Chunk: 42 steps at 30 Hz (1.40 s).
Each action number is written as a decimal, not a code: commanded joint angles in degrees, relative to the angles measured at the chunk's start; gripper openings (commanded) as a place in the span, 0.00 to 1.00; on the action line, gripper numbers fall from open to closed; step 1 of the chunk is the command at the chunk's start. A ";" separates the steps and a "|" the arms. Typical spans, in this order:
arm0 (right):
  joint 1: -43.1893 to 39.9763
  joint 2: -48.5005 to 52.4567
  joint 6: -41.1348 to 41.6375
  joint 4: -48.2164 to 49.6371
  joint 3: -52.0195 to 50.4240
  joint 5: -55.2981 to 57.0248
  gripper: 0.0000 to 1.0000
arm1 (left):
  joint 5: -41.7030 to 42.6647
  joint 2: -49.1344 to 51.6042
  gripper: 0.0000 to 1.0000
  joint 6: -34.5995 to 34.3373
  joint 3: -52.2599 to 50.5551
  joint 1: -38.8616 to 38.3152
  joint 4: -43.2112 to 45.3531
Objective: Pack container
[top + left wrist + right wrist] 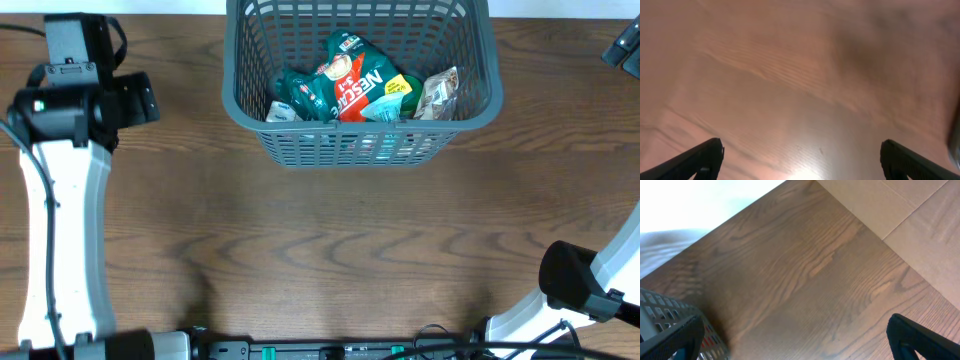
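Brown wood-grain surface [320,250] is filling every view. We are seeing the container [350,148], a dark grey slotted basket, sitting at the far middle of it. It is already holding a green Nescafé packet with a red label, another green packet [300,95] and a beige packet [438,95], all heaped together.

The left gripper [800,150] is hanging over bare wood well to the container's left, its jaws spread wide and gripping nothing. The right gripper [795,327] is hovering near a container corner, jaws likewise spread and empty.

No packet is showing outside the container, so we are judging the packing close to done. Doing this step well is meaning keeping both arms clear of the rim, and lifting the right one before swinging it, so the basket is not getting nudged.

The overhead frame is cutting off the container's far rim. The heaped packets are overlapping, so we cannot count them. The left wrist view is blurring into soft grain.
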 commanded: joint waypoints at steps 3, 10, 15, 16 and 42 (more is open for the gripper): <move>-0.04 0.28 0.98 -0.09 0.04 0.20 0.99 | 15.17 5.05 0.99 3.10 -0.37 0.90 -3.30; -0.04 0.28 0.98 -0.09 0.04 0.20 0.99 | 19.98 6.64 0.99 6.32 -0.48 0.79 -3.28; -0.04 0.28 0.98 -0.09 0.04 0.20 0.99 | 19.96 6.64 0.99 6.27 -0.48 0.79 -3.28; -0.04 0.28 0.98 -0.09 0.04 0.20 0.99 | 19.96 6.64 0.99 6.29 -0.48 0.79 -3.28; -0.04 0.28 0.98 -0.09 0.04 0.20 0.99 | 19.96 6.64 0.99 6.27 -0.48 0.79 -3.28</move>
